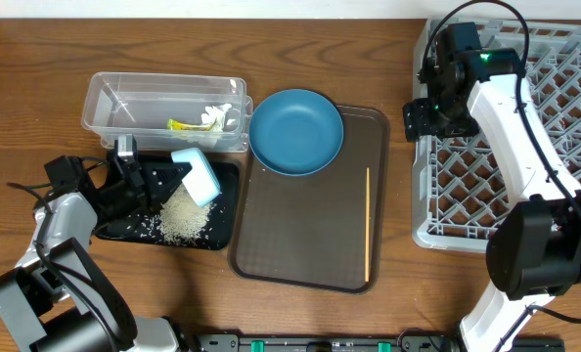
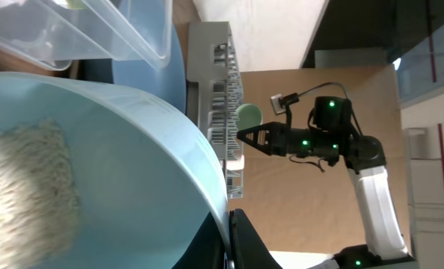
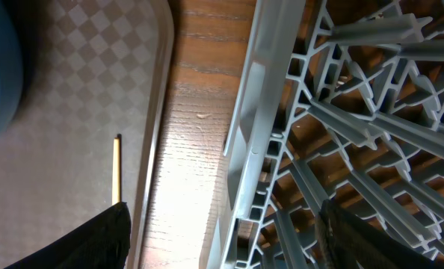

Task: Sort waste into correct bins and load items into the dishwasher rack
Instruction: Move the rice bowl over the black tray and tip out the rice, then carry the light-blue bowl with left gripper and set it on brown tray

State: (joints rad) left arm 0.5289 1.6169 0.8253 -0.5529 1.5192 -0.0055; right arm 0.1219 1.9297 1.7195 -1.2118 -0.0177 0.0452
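My left gripper [image 1: 163, 178] is shut on the rim of a pale blue bowl [image 1: 198, 176], tilted over the black tray [image 1: 134, 227]. Rice grains [image 1: 183, 217] lie heaped on the tray. In the left wrist view the bowl [image 2: 117, 172] still holds rice [image 2: 28, 187], and the fingers [image 2: 233, 239] pinch its rim. The clear tub [image 1: 110, 98] holds the yellow-green wrapper [image 1: 183, 124] and the white tissue [image 1: 217, 114]. The dark blue dish [image 1: 295, 130] and the wooden stick [image 1: 369, 223] lie on the brown tray. My right gripper [image 1: 423, 117] is open and empty over the left edge of the rack [image 1: 525, 156].
The brown serving tray [image 1: 300, 235] sits between the black tray and the rack. The right wrist view shows the rack edge [image 3: 267, 134], the stick [image 3: 116, 168] and the tray rim [image 3: 158, 112]. A pale mint round shape [image 2: 248, 113] shows at the rack's far side.
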